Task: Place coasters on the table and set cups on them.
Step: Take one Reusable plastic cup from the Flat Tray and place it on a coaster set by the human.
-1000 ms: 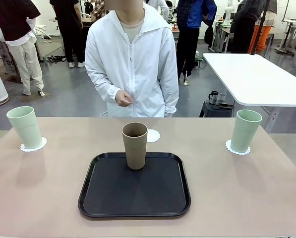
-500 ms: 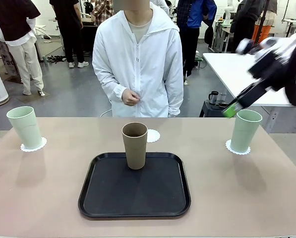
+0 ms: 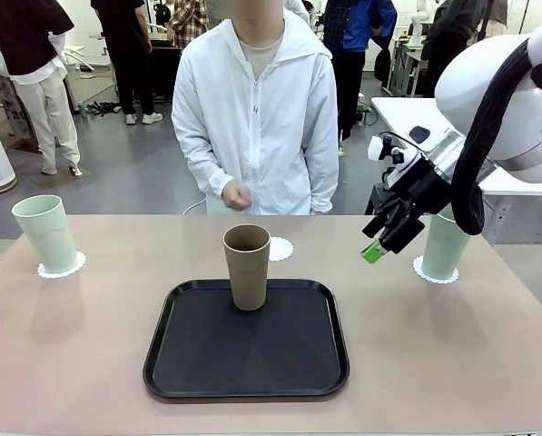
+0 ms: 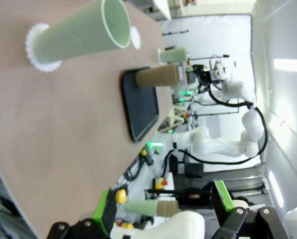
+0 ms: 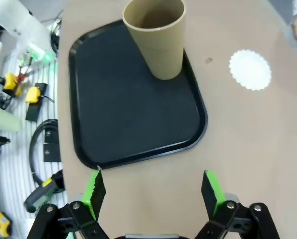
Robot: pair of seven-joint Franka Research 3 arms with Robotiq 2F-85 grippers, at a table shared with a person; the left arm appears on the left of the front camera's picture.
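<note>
The brown cup (image 3: 247, 266) stands upright at the far edge of the black tray (image 3: 246, 363). Just behind it a bare coaster (image 3: 280, 248) lies on the table (image 3: 434, 363). One mint cup (image 3: 45, 232) rests on a coaster (image 3: 62, 266) at far left, another mint cup (image 3: 445, 243) on a coaster (image 3: 434, 271) at right. My right gripper (image 3: 379, 243) hangs open above the table, left of that right cup; its wrist view looks down on the brown cup (image 5: 158, 37) past the open right gripper (image 5: 152, 189). My left gripper (image 4: 163, 204) is open, holding nothing, well back from the left cup (image 4: 78, 37).
A person in a white jacket stands at the far side, one hand (image 3: 237, 193) held at the waist, close to the bare coaster. A white table (image 3: 461, 136) stands behind on the right. Bare tabletop lies on both sides of the tray.
My right arm has swung in from the upper right, down and leftward, bringing its gripper beside the right mint cup. The cups and coasters have not moved.
</note>
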